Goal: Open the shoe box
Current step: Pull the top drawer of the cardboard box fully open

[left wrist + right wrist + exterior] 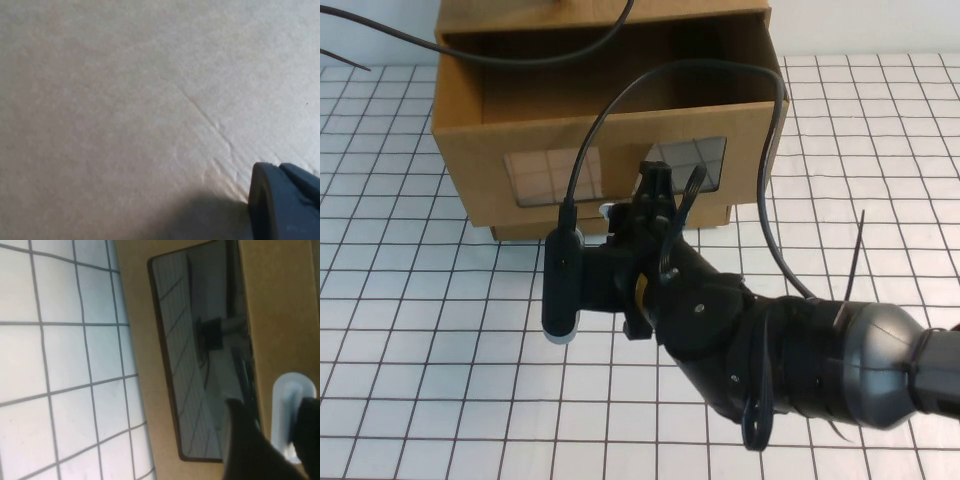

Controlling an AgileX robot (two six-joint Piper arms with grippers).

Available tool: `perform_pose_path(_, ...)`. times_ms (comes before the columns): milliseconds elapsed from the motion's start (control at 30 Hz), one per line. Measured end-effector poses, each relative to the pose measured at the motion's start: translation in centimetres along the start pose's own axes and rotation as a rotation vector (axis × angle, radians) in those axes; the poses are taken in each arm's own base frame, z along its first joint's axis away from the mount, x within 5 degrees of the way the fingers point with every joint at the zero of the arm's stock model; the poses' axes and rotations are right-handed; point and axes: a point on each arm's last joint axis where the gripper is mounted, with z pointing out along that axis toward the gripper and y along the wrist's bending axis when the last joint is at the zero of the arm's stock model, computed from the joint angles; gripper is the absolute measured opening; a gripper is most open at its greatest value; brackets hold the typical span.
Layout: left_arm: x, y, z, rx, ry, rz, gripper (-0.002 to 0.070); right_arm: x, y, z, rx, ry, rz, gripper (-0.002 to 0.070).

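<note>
The cardboard shoe box [520, 130] stands at the back of the table, its top open to the brown inside. Its front panel carries two dark windows [552, 177] and a small white handle [609, 211]. My right gripper [638, 205] is at that panel, turned on its side. In the right wrist view its open fingers [250, 445] stand on either side of the white handle [292, 395], beside a window [200, 355]. My left gripper [285, 200] shows two dark fingertips close against bare cardboard [125, 100]; the arm itself is out of the high view.
White gridded table [440, 350] spreads in front of and beside the box. Black cables [775, 140] loop over the box's top and down its right side. The right arm [800, 370] fills the lower right.
</note>
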Motion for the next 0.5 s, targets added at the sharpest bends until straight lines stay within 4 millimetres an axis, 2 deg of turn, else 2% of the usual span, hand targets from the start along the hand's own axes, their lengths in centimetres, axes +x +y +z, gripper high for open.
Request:
perform_pose_path(133, 0.00, 0.00, 0.00, 0.000, 0.000, 0.000, -0.0002, 0.10, -0.14, 0.00, 0.013, 0.012, -0.001, 0.0144)
perform_pose_path(200, 0.00, 0.00, 0.00, 0.000, 0.000, 0.000, -0.0002, 0.17, -0.22, -0.01, 0.023, 0.020, -0.003, 0.0070)
perform_pose_path(267, 0.00, 0.00, 0.00, 0.000, 0.000, 0.000, -0.0002, 0.21, -0.26, -0.01, 0.026, 0.024, -0.004, 0.0027)
perform_pose_path(433, 0.00, 0.00, 0.00, 0.000, 0.000, 0.000, -0.0002, 0.03, 0.15, -0.26, 0.030, 0.026, -0.020, 0.0004)
perform_pose_path(500, 0.01, 0.00, 0.00, 0.000, 0.001, 0.000, -0.0002, -0.05, 0.68, -0.98, 0.031, 0.029, -0.038, 0.0003)
